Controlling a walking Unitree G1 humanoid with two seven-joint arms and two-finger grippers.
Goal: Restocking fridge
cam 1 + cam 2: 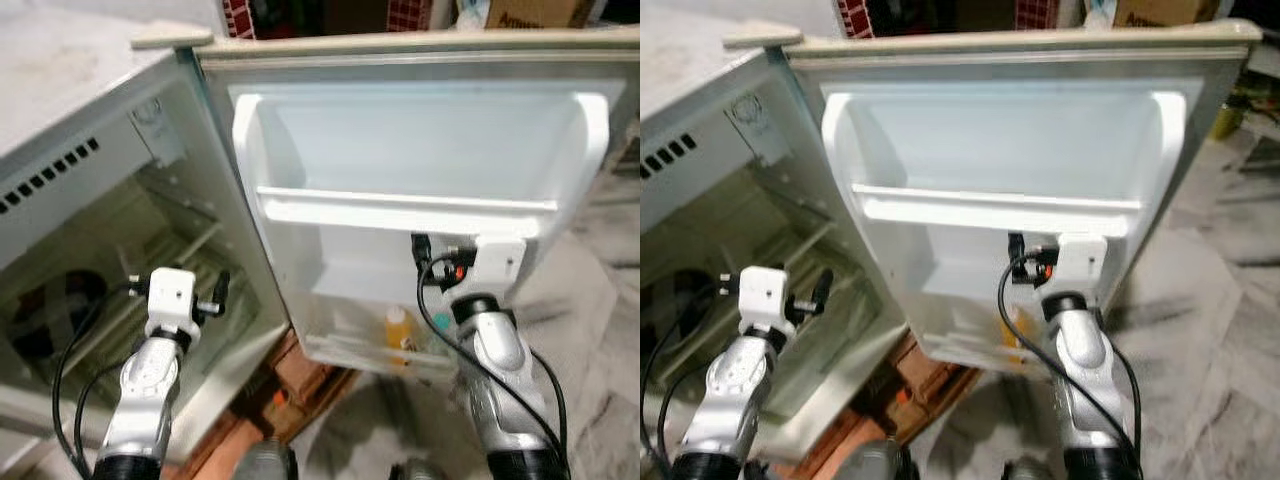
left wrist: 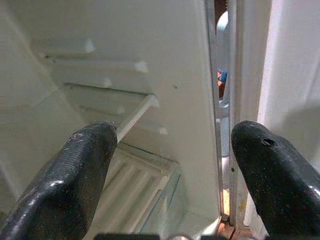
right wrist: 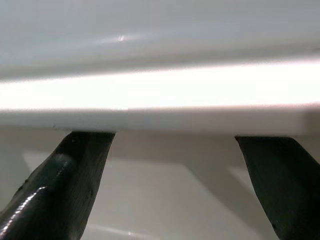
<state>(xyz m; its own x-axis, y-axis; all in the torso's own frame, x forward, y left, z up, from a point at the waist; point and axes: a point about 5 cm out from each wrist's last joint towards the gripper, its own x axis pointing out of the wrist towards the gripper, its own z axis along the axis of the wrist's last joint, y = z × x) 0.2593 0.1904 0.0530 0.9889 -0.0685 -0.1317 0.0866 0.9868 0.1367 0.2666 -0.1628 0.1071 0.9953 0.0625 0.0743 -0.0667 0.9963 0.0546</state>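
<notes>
The small fridge (image 1: 60, 170) stands open, and its door (image 1: 420, 130) is swung wide and faces me. A yellow bottle (image 1: 398, 328) stands in the door's lower shelf (image 1: 350, 350). My right gripper (image 1: 422, 250) is open and raised to the door, with its fingertips tucked just under the white upper shelf rail (image 3: 160, 100). My left gripper (image 1: 218, 292) is open at the mouth of the fridge cavity, holding nothing. It points at the ribbed inner wall (image 2: 100, 75) and a low glass shelf (image 2: 145, 175).
Through the hinge gap the left wrist view catches a pale bluish object (image 2: 223, 60) behind the door. The fridge rests on orange-brown blocks (image 1: 300, 385) over a marble floor (image 1: 590, 300). Boxes (image 1: 530, 12) stand beyond the fridge top.
</notes>
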